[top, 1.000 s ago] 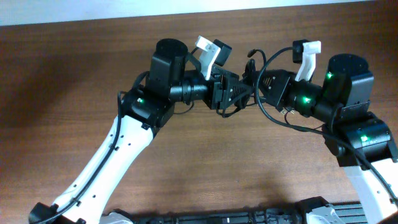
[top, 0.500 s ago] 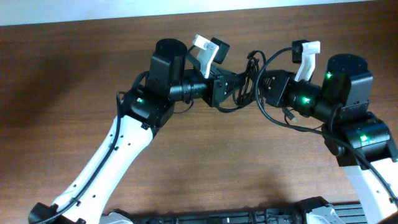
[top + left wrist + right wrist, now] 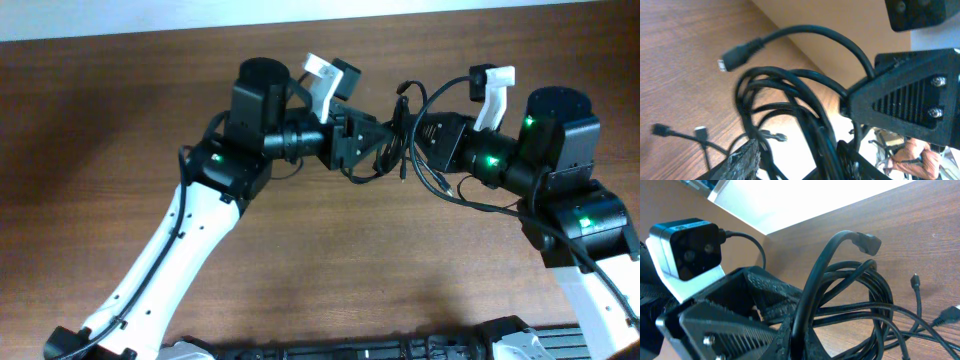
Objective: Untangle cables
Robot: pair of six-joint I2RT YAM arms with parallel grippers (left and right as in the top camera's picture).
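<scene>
The cables [image 3: 402, 120] are a bunch of thin black cords hanging between my two grippers above the back of the table. My left gripper [image 3: 385, 140] is open, and the bunch [image 3: 790, 100] runs between its fingers [image 3: 800, 162], close to the right one. My right gripper [image 3: 418, 132] is shut on one thick cable, pinched between its fingers [image 3: 797, 345]. That cable arches up to a black plug [image 3: 867, 242]. Looser loops [image 3: 875, 290] hang to the right. Another plug end [image 3: 732, 55] sticks out at the upper left in the left wrist view.
The wooden table [image 3: 320, 260] ends at a pale wall along the back. Cable loops [image 3: 445, 190] droop below my right gripper. Small plug ends [image 3: 700, 131] [image 3: 914, 280] hang well above the wood. The two gripper bodies nearly touch.
My left arm has swung a little left and back. The cable bunch has stayed at about the same height, with a plug end now hanging below it. The right arm has stayed put.
</scene>
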